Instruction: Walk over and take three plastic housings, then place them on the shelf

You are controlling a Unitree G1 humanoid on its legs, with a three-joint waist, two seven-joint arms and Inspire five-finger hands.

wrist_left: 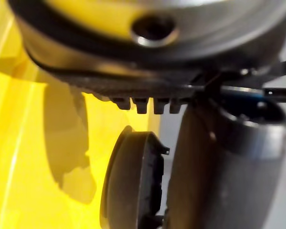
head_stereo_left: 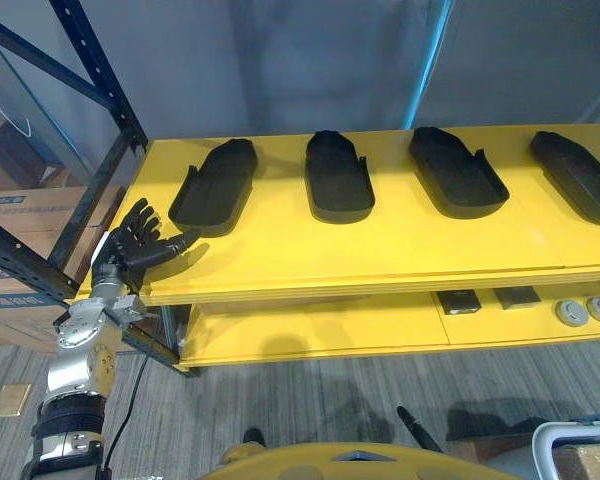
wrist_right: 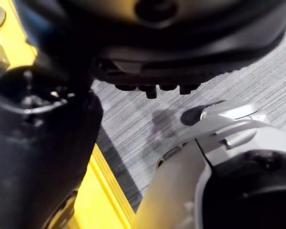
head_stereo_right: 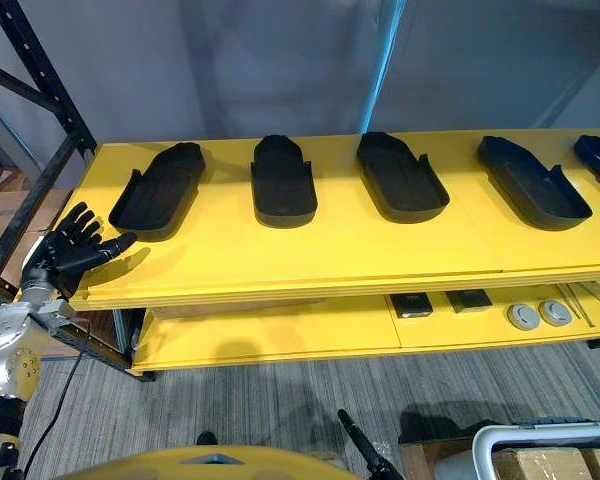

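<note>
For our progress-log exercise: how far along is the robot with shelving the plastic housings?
Done, apparently: five housings lie in a row on the yellow shelf. In hand: the left hand is open and empty at the shelf's left corner, beside the leftmost housing. Left: possibly nothing, though which ones it placed cannot be told.

The front strip of the yellow shelf (head_stereo_right: 310,255) is bare across its width, and bare gaps part the 5 black housings (head_stereo_right: 285,180) in the row behind. The rack's dark upright (head_stereo_left: 100,80) hems the left corner (the left hand (head_stereo_left: 130,245), fingers spread, sits there just beside the leftmost housing (head_stereo_left: 215,185)).
</note>
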